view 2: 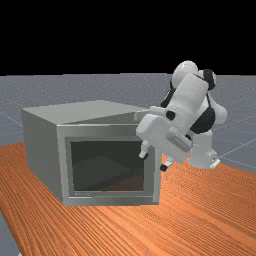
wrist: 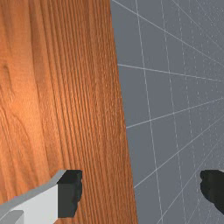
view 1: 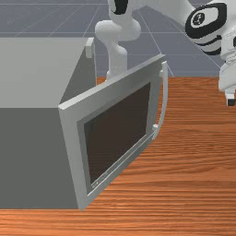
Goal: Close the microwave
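The microwave point(view 1: 27, 156) sat on the desk point(view 1: 193, 184) at the front view's left, its door point(view 1: 120, 133) standing open at an angle, a curved handle point(view 1: 165, 97) along the free edge. The pincer point(view 2: 154, 161) was spread wide and hung apart from the handle, toward the front view's right. The wrist view showed the desk's edge and grey floor point(wrist: 175, 131)

Simulated space with grey gridded floor point(wrist: 135, 96)
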Motion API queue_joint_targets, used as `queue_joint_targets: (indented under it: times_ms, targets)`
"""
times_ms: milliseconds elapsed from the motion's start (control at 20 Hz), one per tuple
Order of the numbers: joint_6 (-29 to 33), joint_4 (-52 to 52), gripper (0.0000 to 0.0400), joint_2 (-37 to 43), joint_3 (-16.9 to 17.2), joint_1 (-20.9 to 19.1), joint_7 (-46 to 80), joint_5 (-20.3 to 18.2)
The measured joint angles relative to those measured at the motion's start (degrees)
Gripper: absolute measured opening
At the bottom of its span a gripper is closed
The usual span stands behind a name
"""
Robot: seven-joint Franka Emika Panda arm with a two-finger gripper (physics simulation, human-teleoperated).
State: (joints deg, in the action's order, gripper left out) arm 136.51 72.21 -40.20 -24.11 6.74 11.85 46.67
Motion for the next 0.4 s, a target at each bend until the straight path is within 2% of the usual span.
queue_joint_targets:
  times_ms: [100, 150, 200, 250, 300, 350, 400]
  targets:
    - [7.9, 4.3, 0.0400, -3.7, 3.3, 0.8, 6.9, 5.9]
    - [14.4, 12.5, 0.0400, 0.3, 11.1, 3.5, 15.2, 18.7]
    - [17.8, 16.5, 0.0400, 2.1, 10.6, 1.4, 14.0, 18.5]
    - [17.9, 21.7, 0.0400, 5.5, 13.6, 2.4, 11.0, 26.4]
    - [19.9, 26.6, 0.0400, 8.6, 12.3, -1.0, 1.5, 27.7]
    - [24.0, 30.9, 0.0400, 10.8, 5.4, -10.9, -11.9, 23.3]
    - [27.9, 34.2, 0.0400, 10.9, -5.6, -25.4, -28.0, 16.0]
